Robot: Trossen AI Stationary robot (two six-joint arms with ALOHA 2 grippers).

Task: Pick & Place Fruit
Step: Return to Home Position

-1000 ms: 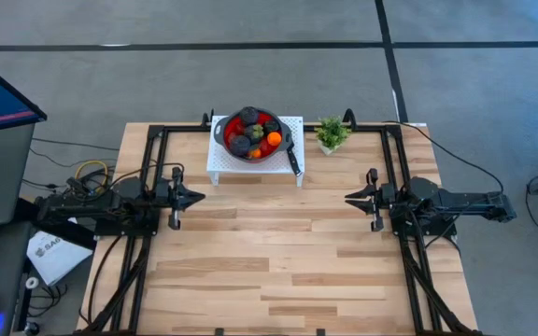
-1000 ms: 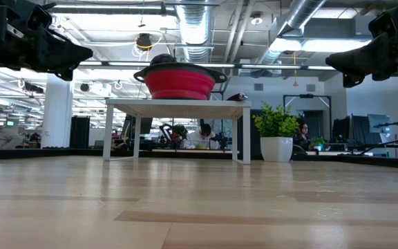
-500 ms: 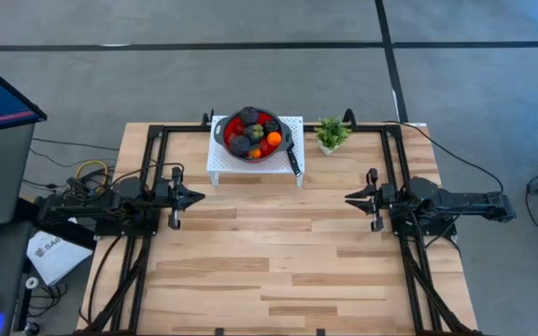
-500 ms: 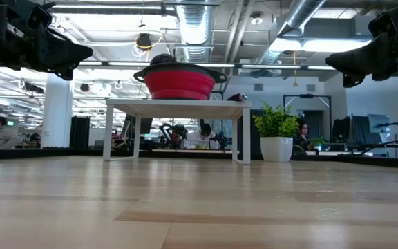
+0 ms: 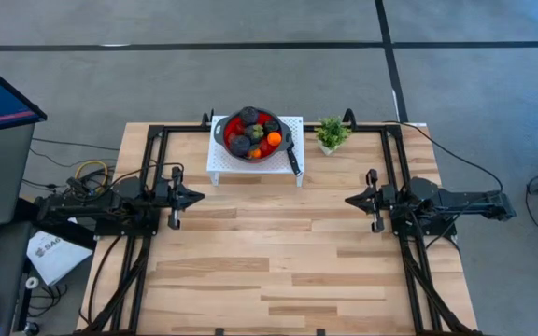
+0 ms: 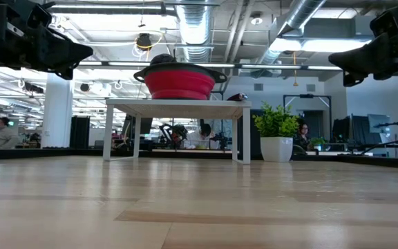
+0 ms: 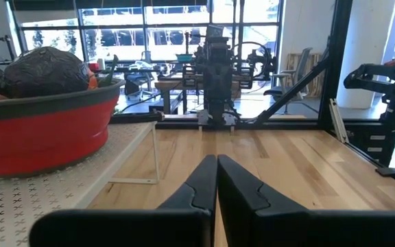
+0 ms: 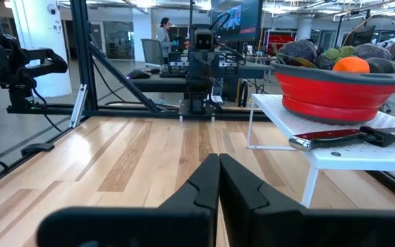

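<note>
High view: we judged the fruit (image 5: 250, 133) light, slick, best pinched mid-body; left gripper (image 5: 197, 197) and right gripper (image 5: 350, 199) were pressed together, well short of it.

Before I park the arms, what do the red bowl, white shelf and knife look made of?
Red bowl: likely soft matte plastic or silicone, with stepped, dull walls and a dark rim. White shelf: probably painted metal, a thin sheet punched with small crosses. Knife: matte black part, glossy metallic end.

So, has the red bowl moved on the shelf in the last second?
No. The bowl sits at the same spot on the shelf, its rim just as near the knife in the high view.
</note>
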